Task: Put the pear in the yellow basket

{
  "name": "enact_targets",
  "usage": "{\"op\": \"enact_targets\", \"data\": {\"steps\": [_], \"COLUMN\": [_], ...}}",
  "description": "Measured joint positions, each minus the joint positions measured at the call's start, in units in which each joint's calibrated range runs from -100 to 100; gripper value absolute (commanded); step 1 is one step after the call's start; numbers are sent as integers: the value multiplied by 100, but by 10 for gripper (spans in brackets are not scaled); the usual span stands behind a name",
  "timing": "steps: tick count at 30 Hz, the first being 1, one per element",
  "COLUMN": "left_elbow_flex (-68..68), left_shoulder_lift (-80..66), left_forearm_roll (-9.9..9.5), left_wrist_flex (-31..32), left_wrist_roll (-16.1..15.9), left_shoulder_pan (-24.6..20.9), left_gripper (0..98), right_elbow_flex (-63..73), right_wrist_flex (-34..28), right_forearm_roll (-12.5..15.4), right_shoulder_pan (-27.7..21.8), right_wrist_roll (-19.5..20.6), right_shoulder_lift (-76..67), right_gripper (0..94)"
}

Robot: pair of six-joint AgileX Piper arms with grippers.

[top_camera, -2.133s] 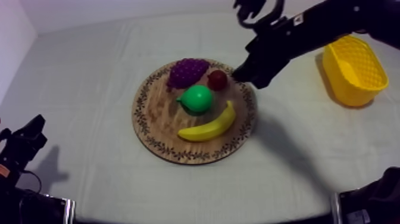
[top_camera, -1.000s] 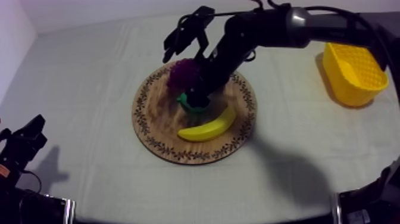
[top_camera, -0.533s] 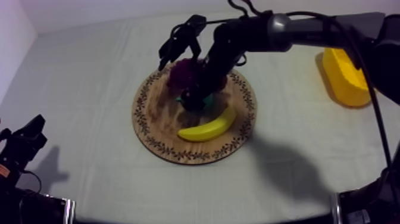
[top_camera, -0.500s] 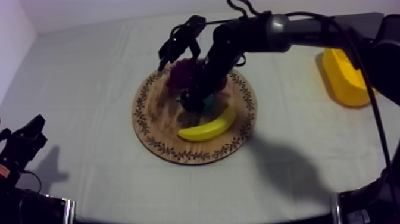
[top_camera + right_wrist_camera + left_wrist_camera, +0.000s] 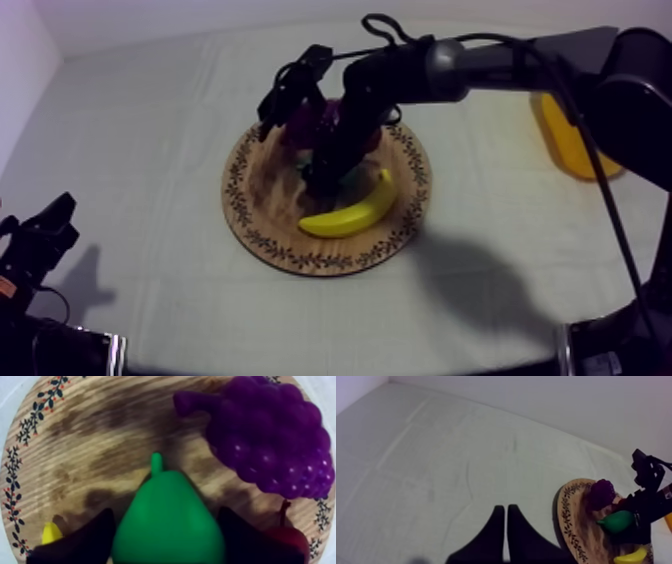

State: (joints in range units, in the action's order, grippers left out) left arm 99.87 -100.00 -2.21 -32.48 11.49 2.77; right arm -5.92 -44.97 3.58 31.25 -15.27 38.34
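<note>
The green pear (image 5: 167, 526) lies on the round wooden board (image 5: 265, 215), stem pointing away from the wrist camera. My right gripper (image 5: 166, 518) is down over it, open, one black finger (image 5: 85, 541) on each side, close against the pear. From above, the right arm covers most of the pear (image 5: 352, 181), and the gripper (image 5: 325, 172) sits at the board's middle. The yellow basket (image 5: 568, 140) stands at the far right, partly behind the arm. My left gripper (image 5: 503, 510) is shut on nothing, resting low at the left (image 5: 40, 235).
Purple grapes (image 5: 270, 441) lie just beyond the pear, a small red fruit (image 5: 287, 541) beside one finger, and a banana (image 5: 350, 211) on the board's near side. Bare cloth lies between the board and the basket.
My right arm swung in from beside the board to over the pear, then sank lower onto it, hiding more of the basket. The left arm has stayed still.
</note>
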Motion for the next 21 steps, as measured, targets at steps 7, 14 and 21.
{"op": "enact_targets", "data": {"steps": [7,14,21], "left_elbow_flex": [0,0,0], "left_shoulder_lift": [0,0,0], "left_forearm_roll": [0,0,0], "left_wrist_flex": [0,0,0], "left_wrist_roll": [0,0,0], "left_shoulder_pan": [0,0,0], "left_gripper": [1,1,1], "right_elbow_flex": [-41,-231,-538], "right_wrist_flex": [62,202,583], "right_forearm_roll": [18,39,24], "right_shoulder_pan": [-20,-131,-405], "right_wrist_roll": [-26,-83,-73], "right_shoulder_lift": [-79,-594,-1538], "right_gripper": [404,383,392]}}
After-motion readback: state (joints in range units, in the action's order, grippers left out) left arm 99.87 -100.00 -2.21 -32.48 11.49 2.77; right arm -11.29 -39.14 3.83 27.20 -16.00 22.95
